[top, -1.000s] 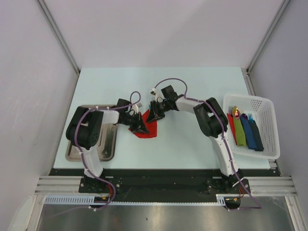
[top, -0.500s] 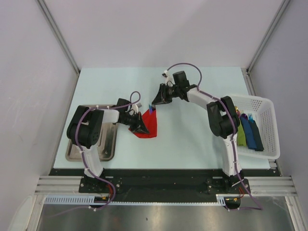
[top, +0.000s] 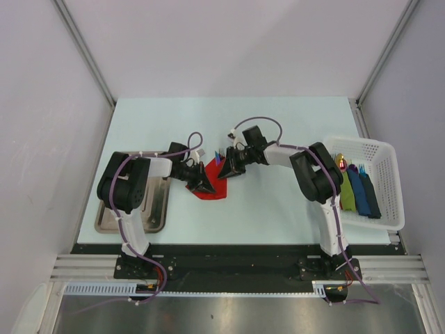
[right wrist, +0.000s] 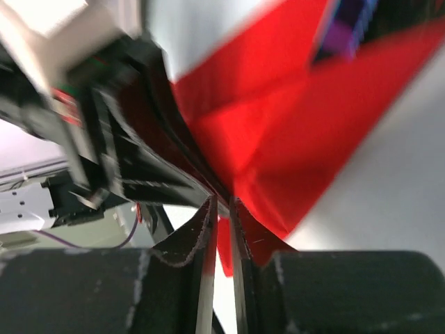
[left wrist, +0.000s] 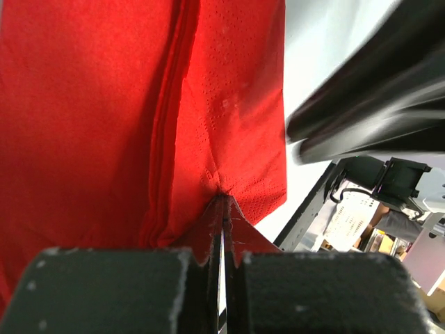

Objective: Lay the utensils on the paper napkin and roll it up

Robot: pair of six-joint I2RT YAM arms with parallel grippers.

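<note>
The red paper napkin [top: 214, 189] lies folded at mid-table. Blue-purple utensil tips [top: 219, 158] poke out of its far end, and they show again in the right wrist view [right wrist: 344, 28]. The rest of the utensils is hidden inside the fold. My left gripper [top: 203, 183] is shut on the napkin's front part, the red paper [left wrist: 90, 104] pinched at its tips [left wrist: 222, 198]. My right gripper [top: 226, 170] sits at the napkin's far right edge. Its jaws [right wrist: 221, 202] stand a narrow gap apart, touching the red fold [right wrist: 292, 132]. That view is blurred.
A white basket [top: 389, 156] at the right edge holds green [top: 345, 191] and blue [top: 359, 191] napkin rolls with utensil ends showing. A metal tray [top: 154, 209] lies at the left under my left arm. Grey walls enclose the table on three sides.
The right gripper lifted away toward the back of the table, then came back down to the napkin's far right edge, its jaws narrowing. The left gripper kept its hold and stayed put.
</note>
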